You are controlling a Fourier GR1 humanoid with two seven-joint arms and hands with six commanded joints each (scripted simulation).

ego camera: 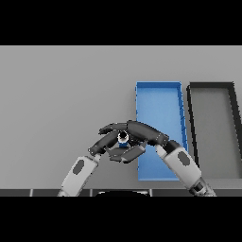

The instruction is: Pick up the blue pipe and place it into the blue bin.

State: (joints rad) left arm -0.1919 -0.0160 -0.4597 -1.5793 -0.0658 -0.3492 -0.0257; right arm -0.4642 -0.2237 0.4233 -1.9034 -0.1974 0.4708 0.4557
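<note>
Bare test bench, plain grey table (56, 94), blue bin (160, 101), dark bin (212, 127) side by side

Two arms rise from the lower edge and meet mid-frame. The left hand (105, 143) and right hand (144, 132) overlap, fingers curled together.

— What does the table (61, 94) look like?
— Flat grey, smooth and matt, no grain or shine.
— And the blue bin (158, 101)?
— Like moulded plastic, smooth, an even matt blue. The black bin (211, 86) beside it has a dark rim of the same plain plastic look, with a grey floor.
— The hands?
— The left hand (101, 145) and right hand (144, 132) are dark with a slight sheen along the fingers. The arms' white shells look like hard, smooth plastic.
— The blue pipe (123, 144)?
— Too little shows to tell its finish.
</note>
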